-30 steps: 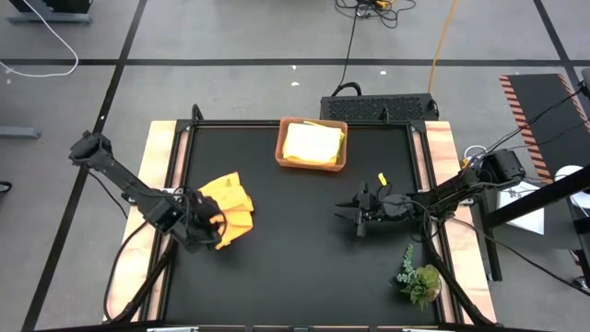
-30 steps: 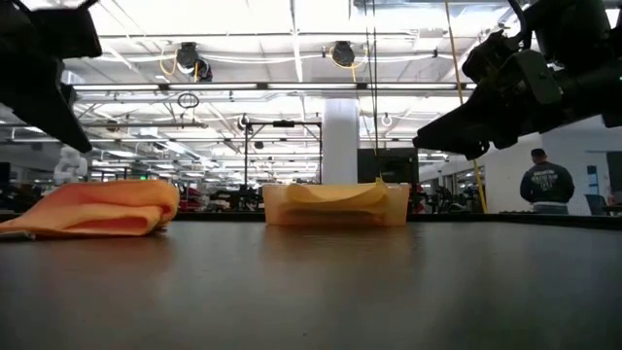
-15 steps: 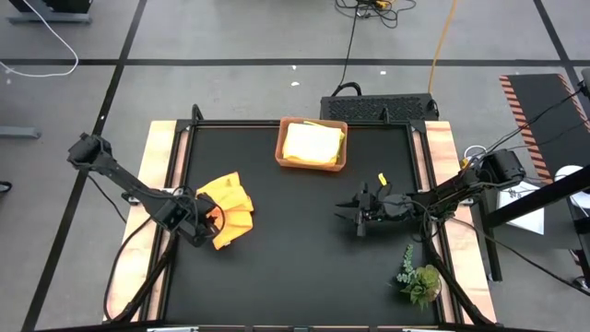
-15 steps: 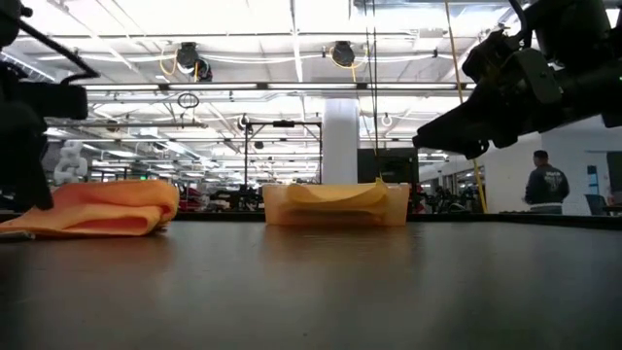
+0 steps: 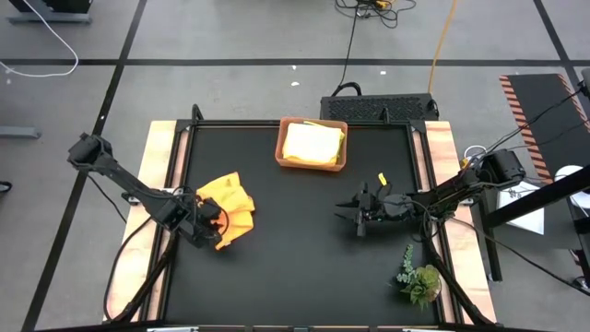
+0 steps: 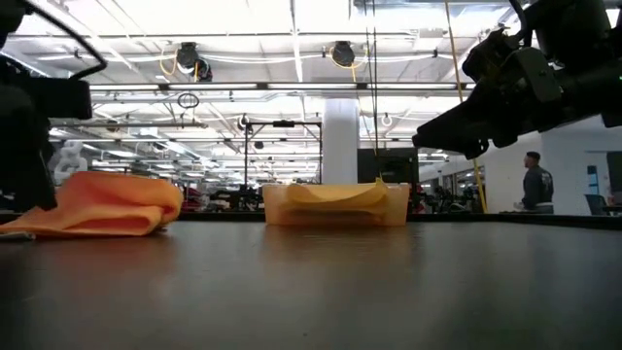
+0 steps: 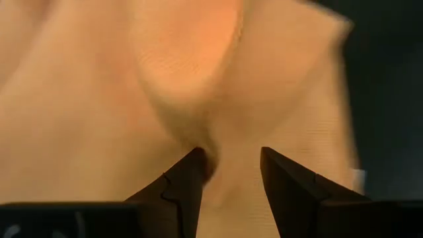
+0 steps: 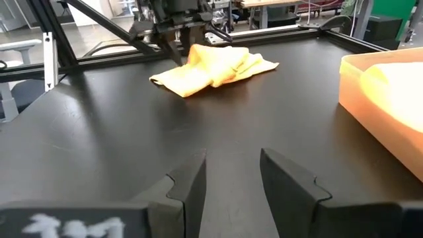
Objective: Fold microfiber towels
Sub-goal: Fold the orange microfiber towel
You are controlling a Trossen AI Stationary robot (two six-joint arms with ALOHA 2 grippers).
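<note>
Looking down: my left gripper (image 5: 214, 224) at orange towel (image 5: 230, 200), counter (image 5: 295, 267) left; right gripper (image 5: 346, 211) hovers mid-right. Left wrist: fingers (image 7: 178, 185) spread, pushed into cloth fold. Right wrist: fingers (image 8: 291, 182) spread, empty.

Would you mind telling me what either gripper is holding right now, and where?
Neither holds anything. The left gripper sits open at the orange towel's edge; the right gripper hovers open.
</note>
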